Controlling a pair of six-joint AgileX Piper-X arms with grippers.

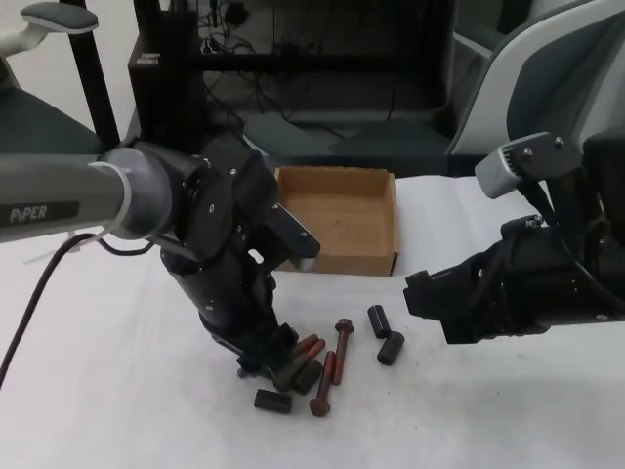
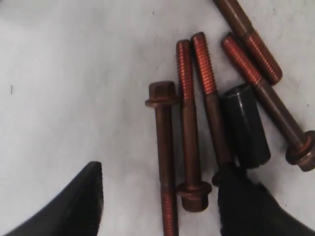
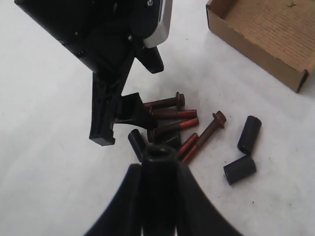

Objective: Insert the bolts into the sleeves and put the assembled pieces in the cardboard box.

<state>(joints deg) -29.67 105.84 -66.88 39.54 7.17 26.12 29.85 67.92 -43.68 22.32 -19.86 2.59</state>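
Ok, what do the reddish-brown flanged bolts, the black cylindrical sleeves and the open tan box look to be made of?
Reddish-brown threaded bolts: metal, likely copper-coated steel, with a dull sheen on the cut threads. Black cylindrical sleeve: probably blackened metal, going by its matt dark surface; could be plastic. Tan box: corrugated cardboard, with a raw matt wall and a ribbed floor.

Left arm's grey link [image 1: 59,191]: one short word in white letters [image 1: 44,212] along its side, seen in the high view.
Cardboard box [image 1: 337,220]: plain brown walls and floor, nothing legible.
Bolts [image 2: 189,123]: bare copper-coloured metal, nothing legible.
Sleeves [image 1: 391,347]: plain black, nothing legible.
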